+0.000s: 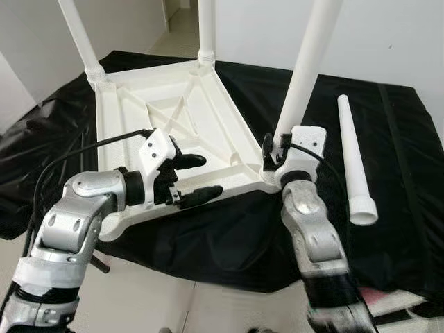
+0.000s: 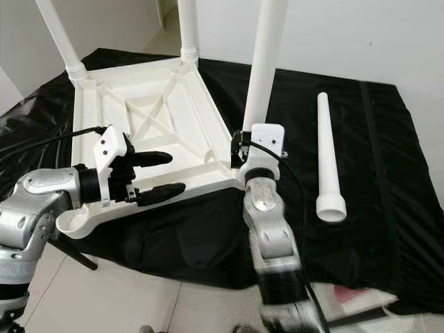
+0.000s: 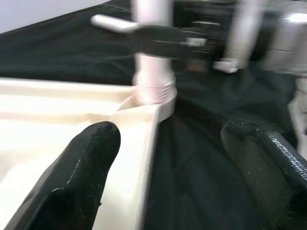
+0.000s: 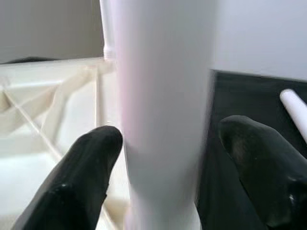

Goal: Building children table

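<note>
A white plastic tabletop (image 1: pixel 173 118) lies upside down on a black cloth (image 1: pixel 388 125). Three white legs stand up from its corners: far left (image 1: pixel 80 35), far middle (image 1: pixel 206 28) and near right (image 1: pixel 305 62). A loose fourth leg (image 1: pixel 354 159) lies on the cloth to the right. My left gripper (image 1: pixel 208 175) is open, with its fingers either side of the tabletop's near rim (image 3: pixel 144 143). My right gripper (image 1: pixel 276 151) is open around the base of the near-right leg (image 4: pixel 163 96), one finger (image 4: pixel 81 177) close against it and the other (image 4: pixel 264 167) a little apart.
The cloth hangs over the front edge, with pale floor (image 1: pixel 159 305) below. White walls stand close behind and to the left. Something pink and white (image 1: pixel 395 302) lies at the lower right. A thin dark rod (image 1: pixel 100 262) sticks out under my left arm.
</note>
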{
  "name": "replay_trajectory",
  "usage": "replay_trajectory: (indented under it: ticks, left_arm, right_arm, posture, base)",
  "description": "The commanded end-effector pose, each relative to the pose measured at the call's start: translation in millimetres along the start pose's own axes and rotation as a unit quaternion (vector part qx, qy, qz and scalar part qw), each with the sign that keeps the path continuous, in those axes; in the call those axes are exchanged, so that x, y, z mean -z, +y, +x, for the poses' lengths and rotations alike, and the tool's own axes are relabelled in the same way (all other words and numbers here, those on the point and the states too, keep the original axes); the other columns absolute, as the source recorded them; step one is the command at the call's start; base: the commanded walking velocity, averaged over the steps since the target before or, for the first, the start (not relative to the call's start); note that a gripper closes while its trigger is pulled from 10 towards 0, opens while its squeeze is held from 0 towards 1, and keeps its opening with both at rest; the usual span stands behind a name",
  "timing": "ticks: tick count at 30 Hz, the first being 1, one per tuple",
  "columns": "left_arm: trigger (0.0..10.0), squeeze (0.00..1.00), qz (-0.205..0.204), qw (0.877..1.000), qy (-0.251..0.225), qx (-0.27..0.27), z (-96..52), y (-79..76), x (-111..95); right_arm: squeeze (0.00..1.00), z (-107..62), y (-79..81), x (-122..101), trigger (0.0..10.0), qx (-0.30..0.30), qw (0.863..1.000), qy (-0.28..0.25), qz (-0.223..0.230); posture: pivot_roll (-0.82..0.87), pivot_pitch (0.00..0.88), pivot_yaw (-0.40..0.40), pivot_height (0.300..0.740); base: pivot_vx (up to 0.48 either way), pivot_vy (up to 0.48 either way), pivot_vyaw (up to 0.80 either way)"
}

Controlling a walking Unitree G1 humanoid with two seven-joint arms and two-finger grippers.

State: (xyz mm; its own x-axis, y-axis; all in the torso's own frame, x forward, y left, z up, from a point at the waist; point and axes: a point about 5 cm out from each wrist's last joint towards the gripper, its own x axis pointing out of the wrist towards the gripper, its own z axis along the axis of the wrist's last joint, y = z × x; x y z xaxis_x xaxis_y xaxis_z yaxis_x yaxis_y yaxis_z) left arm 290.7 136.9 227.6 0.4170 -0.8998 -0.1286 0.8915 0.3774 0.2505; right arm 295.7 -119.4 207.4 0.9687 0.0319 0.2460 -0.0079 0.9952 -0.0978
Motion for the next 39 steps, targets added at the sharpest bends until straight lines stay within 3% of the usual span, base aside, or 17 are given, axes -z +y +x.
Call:
replay_trajectory:
  ticks: [1, 7, 9, 14, 20, 22, 26, 27, 29, 30, 35, 36, 38, 39]
  left_arm:
    - [10.0, 0.0, 0.013, 0.997, 0.014, -0.076, -4.9, 12.5, 1.3]
    - [10.0, 0.0, 0.026, 0.991, 0.033, -0.124, -16.4, 28.0, 2.7]
    - [10.0, 0.0, 0.026, 0.991, 0.033, -0.124, -16.4, 28.0, 2.7]
    - [10.0, 0.0, 0.034, 0.985, 0.083, -0.148, -27.6, 31.0, 18.1]
    - [10.0, 0.0, 0.03, 0.976, 0.133, -0.172, -39.3, 32.2, 36.0]
    - [10.0, 0.0, 0.02, 0.965, 0.164, -0.206, -50.6, 40.3, 48.5]
    - [10.0, 0.0, 0.023, 0.947, 0.2, -0.251, -68.5, 56.1, 57.9]
    - [10.0, 0.0, 0.023, 0.947, 0.2, -0.251, -68.5, 56.1, 57.9]
    - [10.0, 0.0, 0.022, 0.935, 0.216, -0.281, -79.1, 68.4, 59.9]
    - [10.0, 0.0, 0.022, 0.935, 0.216, -0.281, -79.1, 68.4, 59.9]
    - [10.0, 0.0, -0.016, 0.901, 0.23, -0.367, -93.3, 92.8, 67.1]
    - [10.0, 0.0, -0.016, 0.901, 0.23, -0.367, -93.3, 92.8, 67.1]
    - [10.0, 0.0, -0.029, 0.884, 0.242, -0.399, -96.6, 98.0, 74.5]
    - [10.0, 0.0, -0.016, 0.872, 0.267, -0.41, -98.0, 98.2, 80.6]
  right_arm:
    - [0.0, -10.8, -0.5, -2.2, 10.0, -0.019, 1.0, -0.005, -0.002]
    - [0.0, -41.9, -11.1, 9.7, 10.0, -0.038, 0.999, 0.013, -0.035]
    - [0.0, -41.9, -11.1, 9.7, 10.0, -0.038, 0.999, 0.013, -0.035]
    - [0.0, -56.4, -11.3, 16.3, 10.0, -0.083, 0.995, 0.032, -0.037]
    - [0.0, -66.2, 4.7, 18.8, 10.0, -0.181, 0.982, 0.042, -0.043]
    - [0.0, -69.8, 24.2, 23.0, 10.0, -0.251, 0.965, 0.061, -0.039]
    - [0.0, -59.2, 49.9, 33.8, 10.0, -0.303, 0.947, 0.092, -0.054]
    - [0.0, -59.2, 49.9, 33.8, 10.0, -0.303, 0.947, 0.092, -0.054]
    - [0.0, -48.5, 62.1, 39.2, 10.0, -0.313, 0.942, 0.098, -0.071]
    - [0.0, -48.5, 62.1, 39.2, 10.0, -0.313, 0.942, 0.098, -0.071]
    - [0.0, -23.0, 79.3, 40.9, 10.0, -0.288, 0.947, 0.104, -0.099]
    - [0.0, -23.0, 79.3, 40.9, 10.0, -0.288, 0.947, 0.104, -0.099]
    - [0.0, -15.6, 86.0, 39.0, 10.0, -0.281, 0.949, 0.109, -0.097]
    - [0.0, -14.8, 86.3, 39.2, 10.0, -0.276, 0.949, 0.114, -0.099]
  posture:
    - [-0.08, 0.116, 0.059, 0.74]
    - [-0.1, 0.123, 0.059, 0.74]
    - [-0.1, 0.123, 0.059, 0.74]
    - [-0.1, 0.122, 0.062, 0.74]
    - [-0.09, 0.122, 0.054, 0.74]
    - [-0.09, 0.12, 0.048, 0.74]
    - [-0.09, 0.116, 0.038, 0.74]
    - [-0.09, 0.116, 0.038, 0.74]
    - [-0.08, 0.115, 0.033, 0.74]
    - [-0.08, 0.115, 0.033, 0.74]
    - [-0.07, 0.113, 0.031, 0.74]
    - [-0.07, 0.113, 0.031, 0.74]
    - [-0.07, 0.112, 0.031, 0.74]
    - [-0.07, 0.112, 0.031, 0.74]
  base:
    - [0.0, 0.0, 0.0]
    - [0.0, 0.0, 0.0]
    - [0.0, 0.0, 0.0]
    - [0.0, 0.0, 0.0]
    - [0.0, 0.0, 0.0]
    - [0.0, 0.0, 0.0]
    - [0.0, 0.0, 0.0]
    - [0.0, 0.0, 0.0]
    - [0.0, 0.0, 0.0]
    - [0.0, 0.0, 0.0]
    - [0.0, 0.0, 0.0]
    - [0.0, 0.0, 0.0]
    - [0.0, 0.0, 0.0]
    - [0.0, 0.0, 0.0]
